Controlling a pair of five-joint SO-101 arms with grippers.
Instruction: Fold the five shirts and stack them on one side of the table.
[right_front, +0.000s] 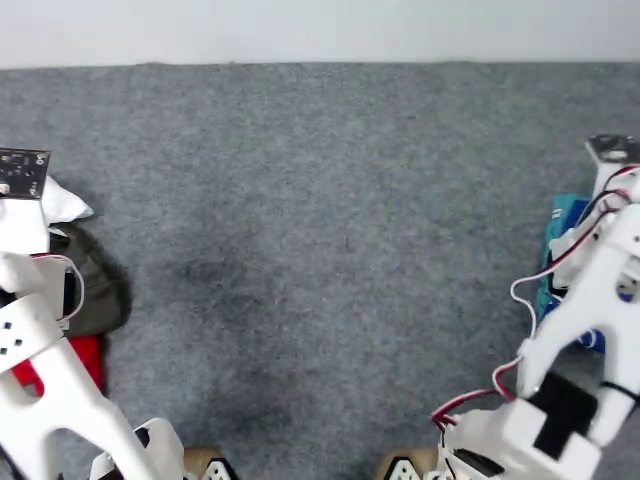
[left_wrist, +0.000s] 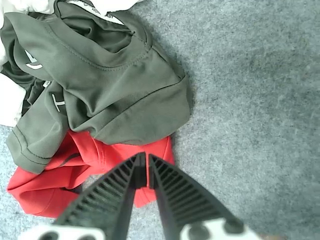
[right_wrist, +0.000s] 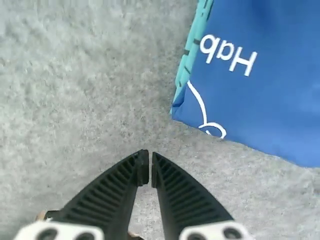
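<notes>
A crumpled olive-green shirt (left_wrist: 107, 85) lies on top of a red shirt (left_wrist: 65, 175), with white cloth (left_wrist: 10, 105) beside them. In the high view this pile sits at the table's left edge: olive shirt (right_front: 95, 285), red shirt (right_front: 85, 360), white cloth (right_front: 62, 203). My left gripper (left_wrist: 146, 161) is shut and empty, its tips just over the red shirt's edge. A folded blue shirt (right_wrist: 260, 80) with white print and a teal edge lies at the right side, blue shirt (right_front: 568, 225) partly hidden by the right arm. My right gripper (right_wrist: 149, 159) is shut over bare carpet, short of the blue shirt's corner.
Grey carpet-like cloth (right_front: 330, 250) covers the table, with wide free room across the middle. The white wall edge (right_front: 320, 40) runs along the far side. Both arm bases stand at the near edge.
</notes>
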